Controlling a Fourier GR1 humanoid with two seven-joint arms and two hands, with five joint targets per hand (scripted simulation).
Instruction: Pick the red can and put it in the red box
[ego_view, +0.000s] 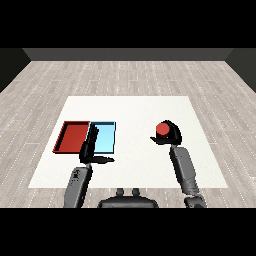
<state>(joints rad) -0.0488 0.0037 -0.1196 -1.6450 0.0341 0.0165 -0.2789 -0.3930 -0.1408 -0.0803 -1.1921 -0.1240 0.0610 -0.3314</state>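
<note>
Grasp step: your right hand (170, 134) is curling round the red can (162, 129), right of frame centre.
Next you are carrying it across left into the red tray (73, 137); your left hand (92, 148) is hanging open.

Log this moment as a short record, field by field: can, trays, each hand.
red can: held in the right hand, over the table's right half, away from both trays
right hand: curled round the can
left hand: fingers straight, over the near edge where the trays meet, holding nothing
red tray: table's left, nothing in it
light blue tray: directly right of the red tray
</note>
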